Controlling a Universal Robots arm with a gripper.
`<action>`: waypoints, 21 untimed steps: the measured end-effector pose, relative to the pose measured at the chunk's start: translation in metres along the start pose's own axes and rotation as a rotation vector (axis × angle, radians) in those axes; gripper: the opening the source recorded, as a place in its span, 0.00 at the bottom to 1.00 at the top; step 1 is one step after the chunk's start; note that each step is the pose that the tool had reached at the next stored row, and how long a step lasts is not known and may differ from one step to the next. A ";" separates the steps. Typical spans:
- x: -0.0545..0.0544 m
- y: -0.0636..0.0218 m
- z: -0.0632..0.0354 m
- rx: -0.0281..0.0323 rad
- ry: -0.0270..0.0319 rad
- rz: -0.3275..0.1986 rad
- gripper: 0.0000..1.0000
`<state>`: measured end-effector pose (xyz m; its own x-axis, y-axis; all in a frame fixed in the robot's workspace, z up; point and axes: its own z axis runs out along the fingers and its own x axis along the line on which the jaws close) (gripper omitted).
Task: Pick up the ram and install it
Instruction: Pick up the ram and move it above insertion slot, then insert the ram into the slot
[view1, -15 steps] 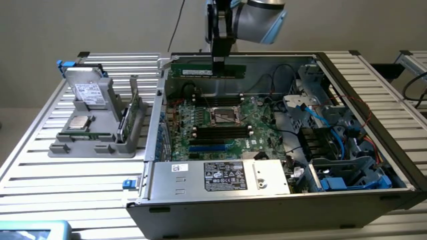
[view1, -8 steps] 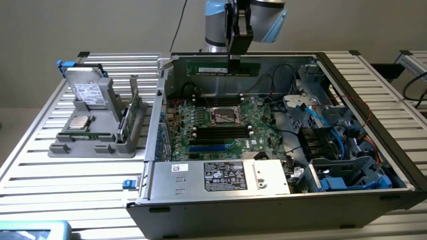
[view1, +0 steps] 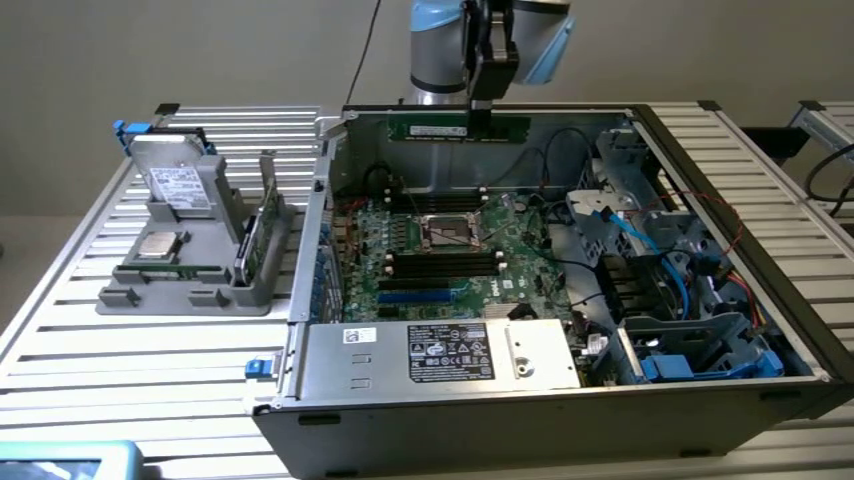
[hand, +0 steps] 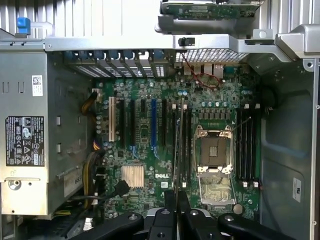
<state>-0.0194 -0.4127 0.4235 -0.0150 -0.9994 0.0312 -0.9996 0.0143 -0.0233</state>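
Observation:
The ram (view1: 447, 129), a long thin green stick with a white label, hangs level above the open computer case (view1: 307, 390), over the middle of the motherboard (view1: 501, 225). My gripper (view1: 481, 120) is shut on it a little right of its middle in the exterior view. In the wrist view the ram (hand: 178, 150) shows edge-on as a thin dark line running out from my gripper (hand: 177, 202), lined up over the black memory slots (hand: 186, 145) beside the CPU socket (hand: 214, 152). More black slots (hand: 247, 145) lie on the socket's other side.
A grey holder (view1: 180, 290) on the exterior view's left carries a hard drive (view1: 176, 180), a CPU (view1: 160, 243) and an upright green card (view1: 271, 225). Inside the case sit the power supply (view1: 441, 350), blue cables (view1: 667, 265) and a drive cage (view1: 701, 345).

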 end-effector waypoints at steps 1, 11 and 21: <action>0.000 -0.0018 0.0000 0.0005 -0.0001 0.000 0.13; -0.016 -0.0041 0.0018 0.0014 -0.0035 -0.026 0.13; -0.028 -0.0038 0.0060 0.0033 -0.0051 -0.090 0.13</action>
<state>-0.0151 -0.3846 0.4166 0.0748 -0.9968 0.0283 -0.9969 -0.0755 -0.0239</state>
